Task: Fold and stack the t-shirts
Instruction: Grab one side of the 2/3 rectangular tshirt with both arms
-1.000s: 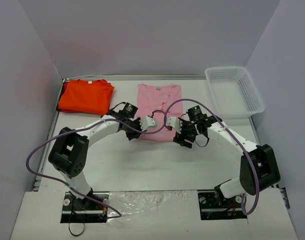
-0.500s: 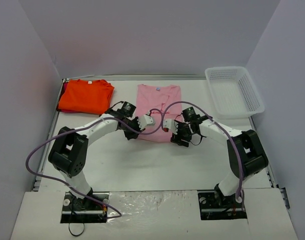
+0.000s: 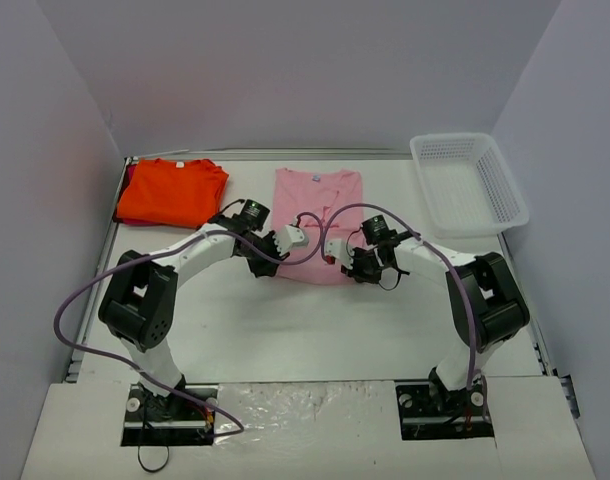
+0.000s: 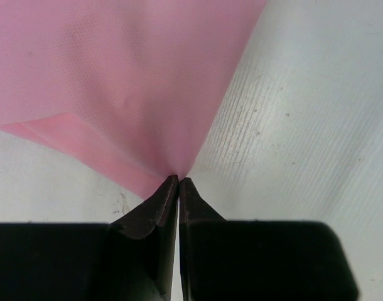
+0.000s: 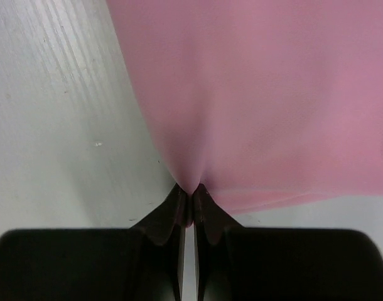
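Observation:
A light pink t-shirt [image 3: 318,205] lies flat at the table's centre, folded into a rough rectangle. Both grippers hold its near edge. My left gripper [image 3: 276,266] is shut on the near left corner; in the left wrist view the cloth [image 4: 135,81] rises into a peak from the pinched tips [image 4: 178,179]. My right gripper [image 3: 349,271] is shut on the near right part of the hem, and the right wrist view shows pink cloth [image 5: 273,88] drawn in between the closed tips [image 5: 191,190]. A bright orange t-shirt [image 3: 173,190] lies folded at the back left.
A white mesh basket [image 3: 468,183] stands at the back right, against the right wall. Purple cables loop from both arms over the pink shirt. Grey walls enclose the table on three sides.
My right gripper moved a little left onto the pink shirt's near edge and closed on it. The left gripper stayed shut on its corner and shifted only slightly.

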